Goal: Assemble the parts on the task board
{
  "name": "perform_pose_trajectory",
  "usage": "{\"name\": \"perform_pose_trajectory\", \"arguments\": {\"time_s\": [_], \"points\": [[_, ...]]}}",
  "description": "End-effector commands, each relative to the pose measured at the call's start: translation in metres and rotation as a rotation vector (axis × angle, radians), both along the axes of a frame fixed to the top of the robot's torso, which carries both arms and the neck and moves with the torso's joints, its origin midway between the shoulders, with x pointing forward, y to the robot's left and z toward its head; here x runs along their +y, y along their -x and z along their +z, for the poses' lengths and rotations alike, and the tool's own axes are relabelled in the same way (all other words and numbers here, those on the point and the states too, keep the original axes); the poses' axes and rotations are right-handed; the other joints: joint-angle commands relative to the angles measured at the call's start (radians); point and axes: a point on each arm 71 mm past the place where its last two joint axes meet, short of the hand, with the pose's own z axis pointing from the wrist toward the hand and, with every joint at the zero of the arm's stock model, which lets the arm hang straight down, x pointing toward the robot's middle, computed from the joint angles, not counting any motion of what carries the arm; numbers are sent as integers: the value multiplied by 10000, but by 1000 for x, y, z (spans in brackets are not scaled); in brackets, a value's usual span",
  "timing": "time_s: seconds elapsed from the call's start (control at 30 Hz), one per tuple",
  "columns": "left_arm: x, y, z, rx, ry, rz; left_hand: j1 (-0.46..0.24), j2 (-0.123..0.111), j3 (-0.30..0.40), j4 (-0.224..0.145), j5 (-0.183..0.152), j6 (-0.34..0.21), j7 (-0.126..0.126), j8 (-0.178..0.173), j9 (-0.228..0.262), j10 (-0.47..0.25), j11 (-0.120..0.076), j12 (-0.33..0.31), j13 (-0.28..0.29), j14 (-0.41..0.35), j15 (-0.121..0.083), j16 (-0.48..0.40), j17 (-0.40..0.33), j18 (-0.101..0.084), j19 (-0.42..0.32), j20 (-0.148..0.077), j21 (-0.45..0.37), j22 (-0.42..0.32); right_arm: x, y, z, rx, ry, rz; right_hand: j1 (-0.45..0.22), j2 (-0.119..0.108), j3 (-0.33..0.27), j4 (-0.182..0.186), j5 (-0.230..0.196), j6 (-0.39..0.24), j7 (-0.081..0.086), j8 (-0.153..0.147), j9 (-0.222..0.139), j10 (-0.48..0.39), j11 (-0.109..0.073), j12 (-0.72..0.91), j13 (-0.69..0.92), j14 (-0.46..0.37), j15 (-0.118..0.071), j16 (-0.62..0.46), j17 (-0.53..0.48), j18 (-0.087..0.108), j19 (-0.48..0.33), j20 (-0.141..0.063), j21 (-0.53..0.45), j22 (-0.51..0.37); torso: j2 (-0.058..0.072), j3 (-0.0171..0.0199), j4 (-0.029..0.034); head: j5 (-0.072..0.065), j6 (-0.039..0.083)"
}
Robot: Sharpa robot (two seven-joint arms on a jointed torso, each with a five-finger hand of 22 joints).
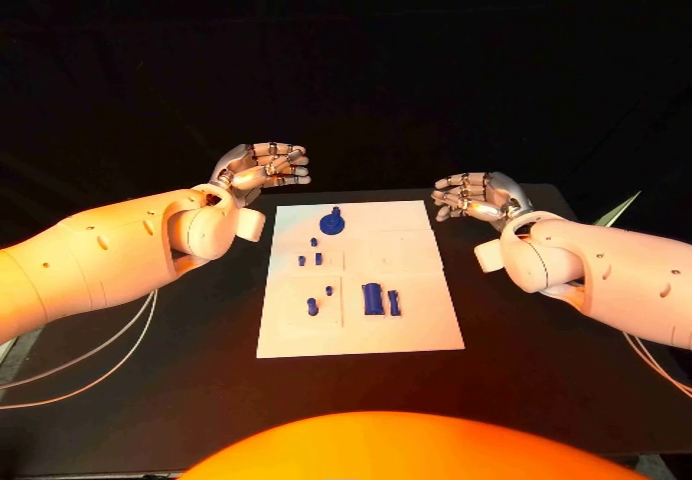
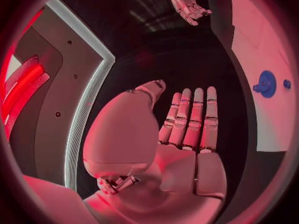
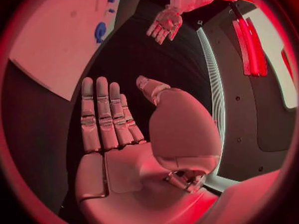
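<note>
The white task board [image 1: 411, 335] lies in the middle of the black table. Blue parts sit on it: a round disc with a knob [image 1: 333, 222] at the far end, small pegs [image 1: 310, 258] in the middle, and a taller block [image 1: 374, 299] with a slimmer piece [image 1: 394, 302] toward the near end. My left hand [image 1: 264, 170] hovers off the board's far left corner, fingers apart, holding nothing. My right hand [image 1: 477, 196] hovers off the far right corner, also empty. The left wrist view shows flat extended fingers [image 2: 193, 117] and the disc [image 2: 266, 83]; the right wrist view shows straight fingers [image 3: 102, 114].
Loose white cables [image 1: 87, 360] trail along the table's left side. Black table surface [image 1: 173, 330] lies bare on both sides of the board. A pale green strip [image 1: 616, 208] lies at the far right edge.
</note>
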Motion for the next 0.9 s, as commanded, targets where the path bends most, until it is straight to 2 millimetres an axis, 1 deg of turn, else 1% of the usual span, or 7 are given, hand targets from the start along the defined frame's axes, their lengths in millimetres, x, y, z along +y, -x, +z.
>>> {"name": "perform_pose_trajectory", "arguments": {"time_s": [0.03, 0.13, 0.17, 0.37, 0.4, 0.5, 0.9], "points": [[2, -5, -4, -158, 109, 479, 127, -10, -285, 200, -98, 30, -112, 18, -188, 61, 7, -242, -189, -112, -41, -539, -128, -66, -121, 31, -365, -308, -9, -13, 2, -257, -511, -241, 108, 112, 384, -78, 121, 460, 203, -251, -360, -264, 122, -574, -1018, -178, 82, -854, -476, 145, -444, 90, -155, -949, -165, 60, 25, 8, 141], [3, -10, -9, -197, 160, 771, 287, 44, -334, 261, -90, -1, -180, -173, -460, 14, -144, -692, -419, -317, -162, -1516, -280, -224, -533, 74, -473, -963, -16, -23, 4, -455, -750, -419, 117, 184, 224, -184, 121, 582, 194, -515, -785, -121, 233, -962, -2254, -223, 190, -1639, -1001, 134, -569, 226, -153, -2232, -208, 106, 65, -7, 348], [2, -9, -8, -131, 98, 632, -4069, 1719, -3863, -2279, -2491, -7526, -1779, -3197, -3213, -9494, -1702, -1803, -1114, -7625, -1591, -4885, -2465, -1857, -8177, -2828, -1086, -3533, -15, -20, 3, -378, -593, -457, -3629, 2094, -5249, -953, -1028, -7409, -1816, -2535, -5598, -9600, -1425, -3067, -4986, -9863, -1116, -3926, -5659, -1706, -9674, -2214, -771, -7096, -121, 50, 26, -2, 187], [-3, -5, -9, -127, 65, 770, -5797, 1719, -3863, -2279, -2491, -7526, -1779, -3197, -3213, -9494, -1702, -1803, -1114, -7625, -1591, -4885, -2465, -1857, -8177, -2828, -1086, -3533, -9, -15, 4, -434, -842, -590, -5024, 2094, -5249, -953, -1028, -7409, -1816, -2535, -5598, -9600, -1425, -3067, -4986, -9863, -1116, -3926, -5659, -1706, -9674, -2214, -771, -7096, -121, 36, 74, -47, 371], [-6, -3, -9, -124, 46, 847, -6343, 1719, -3863, -2279, -2491, -7526, -1779, -3197, -3213, -9494, -1702, -1803, -1114, -7625, -1591, -4885, -2465, -1857, -8177, -2828, -1086, -3533, -6, -12, 4, -461, -977, -666, -12098, 2094, -5249, -953, -1028, -7409, -1816, -2535, -5598, -9600, -1425, -3067, -4986, -9863, -1116, -3926, -5659, -1706, -9674, -2214, -771, -7096, -120, 28, 101, -72, 473], [-13, 3, -10, -115, -6, 1049, -14124, 1719, -3863, -2279, -2491, -7526, -1779, -3197, -3213, -9494, -1702, -1803, -1114, -7625, -1591, -4885, -2465, -1857, -8177, -2828, -1086, -3533, 3, -4, 6, -520, -1323, -869, -12098, 2094, -5249, -953, -1028, -7409, -1816, -2535, -5598, -9600, -1425, -3067, -4986, -9863, -1116, -3926, -5659, -1706, -9674, -2214, -771, -7096, -120, 8, 171, -138, 743], [-58, 47, -8, -19, -429, 2389, -14124, 1719, -3863, -2279, -2491, -7526, -1779, -3197, -3213, -9494, -1702, -1803, -1114, -7625, -1591, -4885, -2465, -1857, -8177, -2828, -1086, -3533, 42, 45, 22, -543, -2853, -2002, -12098, 2094, -5249, -953, -1028, -7409, -1816, -2535, -5598, -9600, -1425, -3067, -4986, -9863, -1116, -3926, -5659, -1706, -9674, -2214, -771, -7096, -118, -114, 598, -540, 2382]]}}
